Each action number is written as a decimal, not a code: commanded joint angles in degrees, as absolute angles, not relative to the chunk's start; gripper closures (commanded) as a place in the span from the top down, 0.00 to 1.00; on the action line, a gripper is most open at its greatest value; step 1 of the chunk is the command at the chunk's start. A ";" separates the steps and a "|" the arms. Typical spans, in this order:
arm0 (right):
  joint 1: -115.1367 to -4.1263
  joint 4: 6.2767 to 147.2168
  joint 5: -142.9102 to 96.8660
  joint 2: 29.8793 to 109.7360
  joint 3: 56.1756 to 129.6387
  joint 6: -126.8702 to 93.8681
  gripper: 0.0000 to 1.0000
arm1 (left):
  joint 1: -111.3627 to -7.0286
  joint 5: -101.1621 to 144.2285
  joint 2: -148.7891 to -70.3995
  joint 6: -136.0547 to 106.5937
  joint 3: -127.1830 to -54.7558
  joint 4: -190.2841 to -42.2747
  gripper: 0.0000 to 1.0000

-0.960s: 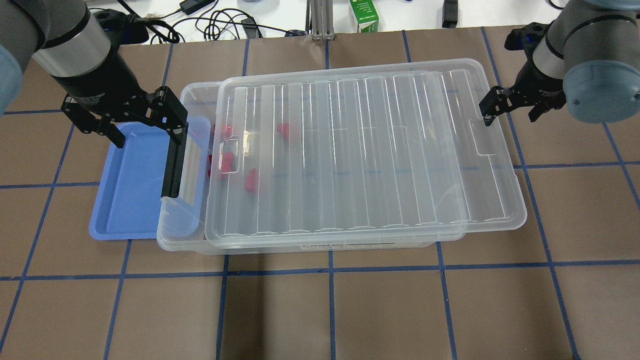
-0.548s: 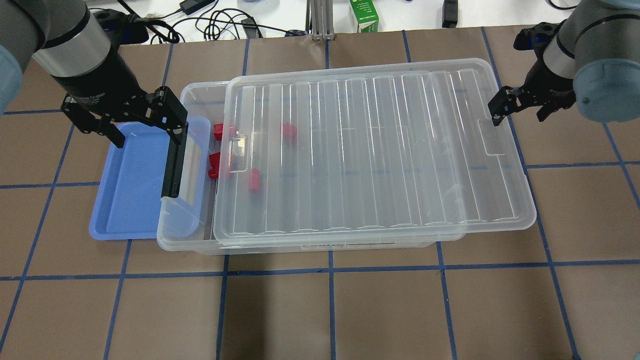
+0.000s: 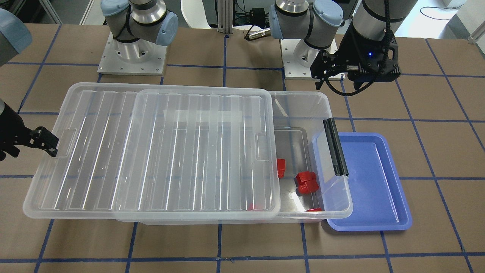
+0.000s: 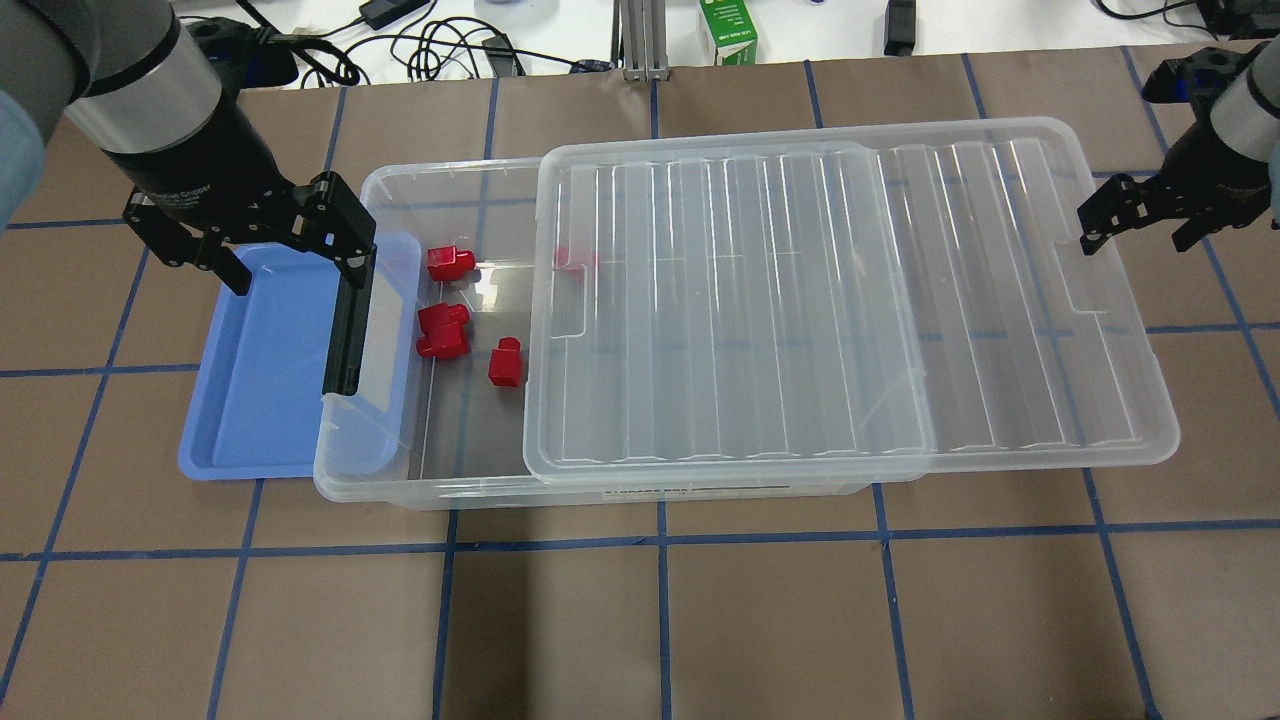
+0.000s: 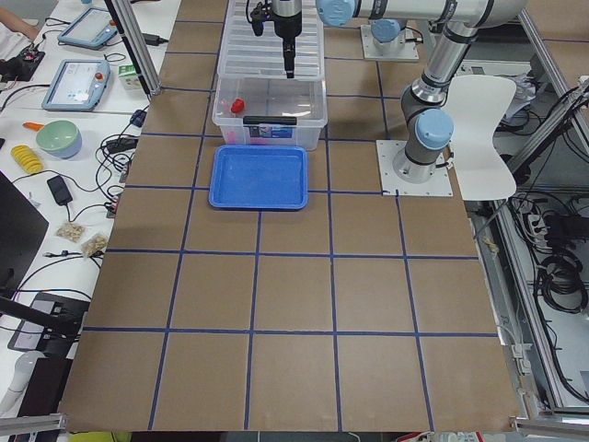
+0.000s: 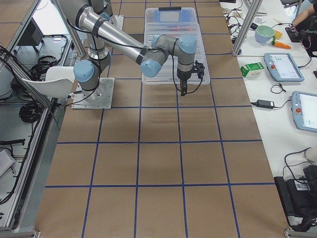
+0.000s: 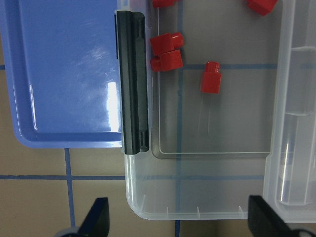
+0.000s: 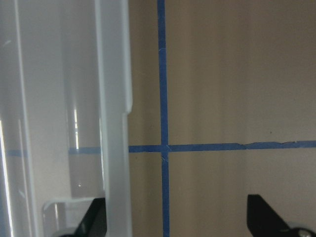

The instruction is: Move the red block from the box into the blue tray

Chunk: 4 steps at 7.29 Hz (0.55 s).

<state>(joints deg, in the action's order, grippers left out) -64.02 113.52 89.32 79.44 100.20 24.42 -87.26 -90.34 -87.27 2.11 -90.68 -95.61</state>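
Observation:
The box (image 4: 400, 480) is a clear bin, and its ribbed lid (image 4: 850, 300) lies shifted right, which leaves the left end uncovered. Three red pieces lie there: a small red block (image 4: 505, 362), also in the left wrist view (image 7: 211, 84), a chunky double block (image 4: 442, 330) and another small block (image 4: 450, 262). A fourth piece (image 4: 575, 260) shows through the lid. The blue tray (image 4: 250, 400) is empty, partly under the box's latch end (image 4: 350, 320). My left gripper (image 4: 295, 265) is open above that end. My right gripper (image 4: 1135, 235) is open at the lid's right rim (image 8: 116, 123).
The lid overhangs the box to the right (image 4: 1150, 440). Cables (image 4: 440, 50) and a green carton (image 4: 728, 30) lie on the white bench beyond the table's far edge. Brown table surface with blue grid lines (image 4: 660, 620) surrounds the box.
The lid has slid to the right along with my right gripper and has uncovered the red pieces at the box's left end. My left arm has not moved.

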 commanded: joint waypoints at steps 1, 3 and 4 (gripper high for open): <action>-62.75 113.55 89.30 79.45 100.20 24.43 1.00 | -87.19 -90.26 -87.89 2.11 -89.92 -94.67 1.00; -62.75 113.47 89.30 79.54 100.11 24.35 1.00 | -87.27 -90.09 -89.46 1.15 -90.70 -92.57 1.00; -62.75 113.38 89.30 79.54 100.02 24.26 1.00 | -87.80 -90.00 -90.26 1.14 -90.79 -92.20 1.00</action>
<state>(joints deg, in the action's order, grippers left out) -62.79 113.46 89.30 79.51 100.10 24.36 -87.37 -90.13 -89.26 1.46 -90.63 -93.12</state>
